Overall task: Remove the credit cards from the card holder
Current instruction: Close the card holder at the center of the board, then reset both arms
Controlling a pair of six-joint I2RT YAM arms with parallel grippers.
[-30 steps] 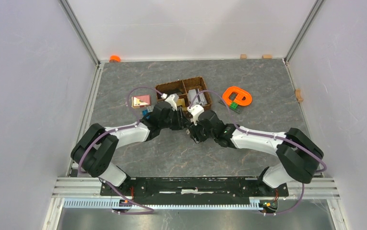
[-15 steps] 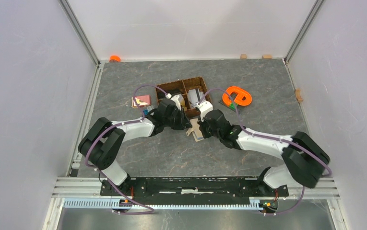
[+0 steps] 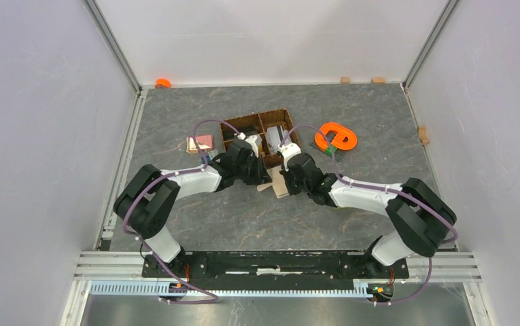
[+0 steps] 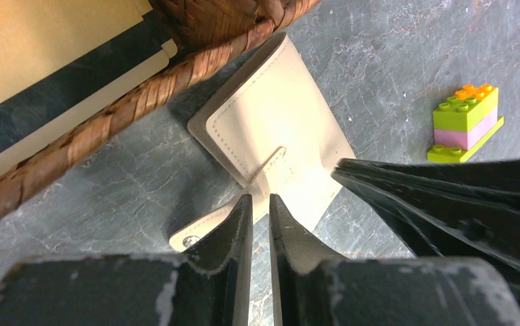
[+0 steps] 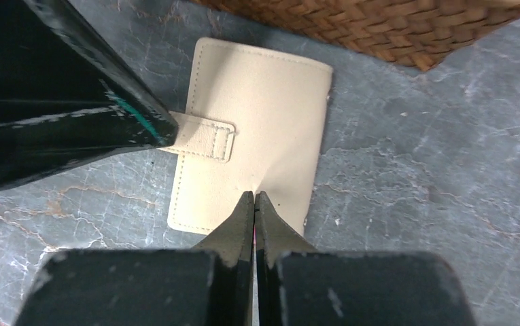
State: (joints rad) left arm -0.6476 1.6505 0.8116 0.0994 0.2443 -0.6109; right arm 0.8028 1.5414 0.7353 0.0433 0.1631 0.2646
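The card holder [image 3: 276, 183] is a small beige wallet lying closed and flat on the table just in front of the woven basket. In the left wrist view the card holder [image 4: 281, 125] has its snap tab [image 4: 187, 238] pulled out sideways, and my left gripper [image 4: 260, 197] is pinched on that tab with only a thin gap between the jaws. My right gripper [image 5: 253, 195] is shut, its tips pressing on the card holder's [image 5: 257, 109] face, where the leather creases. Both grippers meet over it in the top view. The credit cards are hidden.
A brown woven divided basket [image 3: 260, 130] with papers inside stands right behind the card holder. An orange loop-shaped object [image 3: 336, 136] lies to the right and a small pink-and-tan card [image 3: 200, 143] to the left. A green, pink and orange toy brick [image 4: 466, 122] sits beside the right arm.
The right gripper has moved a little away from the bases, toward the basket. The right jaws have closed from half open and the left jaws have narrowed on the tab.
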